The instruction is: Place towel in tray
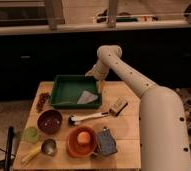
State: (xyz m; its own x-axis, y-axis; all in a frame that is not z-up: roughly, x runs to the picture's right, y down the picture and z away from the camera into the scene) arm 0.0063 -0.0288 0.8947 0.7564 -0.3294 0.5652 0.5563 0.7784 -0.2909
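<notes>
The small pale grey-blue cloth towel point(87, 98) lay inside the dark green rectangular plastic tray point(64, 91), near its right wall, on the wooden bench point(128, 136); the claw point(100, 83) hung beside that wall. Whether it was open or closed could not be told.

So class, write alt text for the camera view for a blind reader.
The towel lies inside the green tray on a wooden table; the robot's gripper hangs by the tray's far right corner. An orange bowl and a maroon bowl sit in front.
</notes>
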